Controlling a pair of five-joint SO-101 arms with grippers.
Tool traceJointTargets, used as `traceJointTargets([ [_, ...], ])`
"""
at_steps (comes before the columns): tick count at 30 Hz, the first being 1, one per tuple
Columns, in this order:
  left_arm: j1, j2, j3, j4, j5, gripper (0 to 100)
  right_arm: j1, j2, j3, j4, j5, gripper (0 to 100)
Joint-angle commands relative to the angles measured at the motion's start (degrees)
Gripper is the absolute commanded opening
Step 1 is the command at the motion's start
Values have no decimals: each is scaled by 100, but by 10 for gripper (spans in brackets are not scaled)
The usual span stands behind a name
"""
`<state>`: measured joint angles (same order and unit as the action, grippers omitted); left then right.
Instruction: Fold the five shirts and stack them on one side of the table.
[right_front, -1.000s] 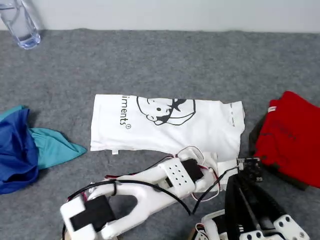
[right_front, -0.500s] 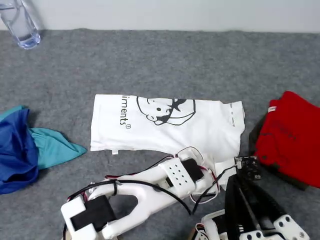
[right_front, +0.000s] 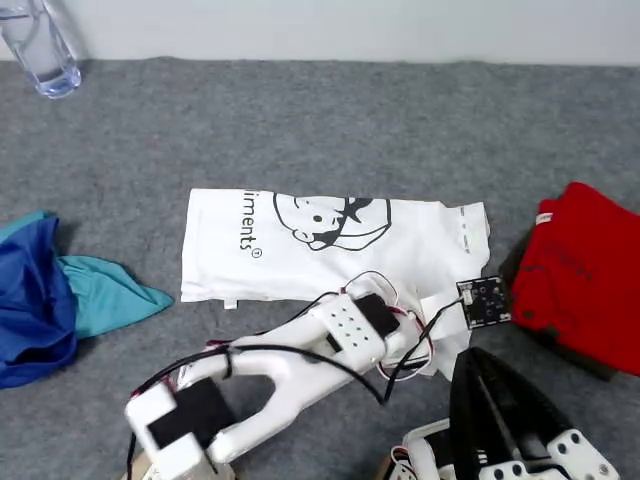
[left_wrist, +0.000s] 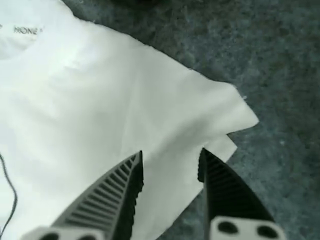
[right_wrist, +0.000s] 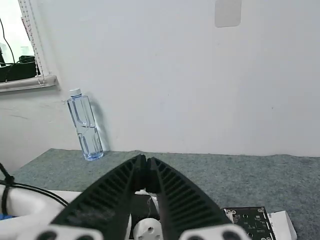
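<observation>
1. Shirts lie in three spots on the grey table (right_front: 330, 120); the white shirt (right_front: 330, 250) is flat near the middle, print up, folded into a long band.
2. The left arm (right_front: 300, 365), white, stretches from the near edge to the white shirt's near right corner; the left gripper (left_wrist: 170, 160) hangs just over that corner, its jaws a moderate way apart, with white cloth below and between them and nothing clamped.
3. The right gripper (right_wrist: 146, 162) points level toward the wall, its jaws pressed together on nothing; the black right arm (right_front: 500, 410) sits at the near edge.
4. The red shirt (right_front: 580, 275) lies folded at the table's right side on a dark garment (right_front: 508, 268), apart from the white shirt.
5. The blue shirt (right_front: 30, 300) and the teal shirt (right_front: 110, 295) lie bunched and touching at the left side.
6. A water bottle (right_front: 40, 45) stands upright at the far left, by the wall.
</observation>
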<state>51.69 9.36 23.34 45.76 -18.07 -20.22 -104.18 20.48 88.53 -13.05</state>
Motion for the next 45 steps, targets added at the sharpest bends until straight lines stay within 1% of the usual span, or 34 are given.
traceJointTargets([
  [1,-18,492,-567,-141,44,195,-48,40,-105,-48,-62,8],
  [6,-26,976,-1429,378,88,190,-48,40,-105,-22,-62,8],
  [7,-26,993,-1516,422,62,174,-48,40,-105,-22,-62,8],
  [9,-9,1002,-1578,422,-62,111,-48,40,-105,-13,-62,8],
  [12,9,976,-1560,466,-615,14,-48,40,-105,-4,-62,8],
  [13,9,967,-1569,554,-738,10,-48,40,-105,4,-62,8],
  [17,-26,967,-1692,677,-765,12,-48,40,-97,-4,-62,8],
  [21,-88,1002,-1789,536,-782,11,-48,40,-97,-4,-62,8],
  [26,-466,1029,-1938,202,-782,11,-48,40,-97,4,-62,8],
  [31,-791,1064,-2202,176,-782,11,-48,40,-97,4,-62,8],
  [38,-1090,2075,-3037,141,-765,13,-48,40,-97,4,-62,8],
  [40,-1090,2286,-3213,264,-686,46,-48,40,-97,13,-62,8],
  [43,-1090,2233,-3530,642,79,137,-48,31,-97,13,-53,8],
  [45,-1143,2040,-3793,967,352,175,-48,31,-97,22,-53,8],
])
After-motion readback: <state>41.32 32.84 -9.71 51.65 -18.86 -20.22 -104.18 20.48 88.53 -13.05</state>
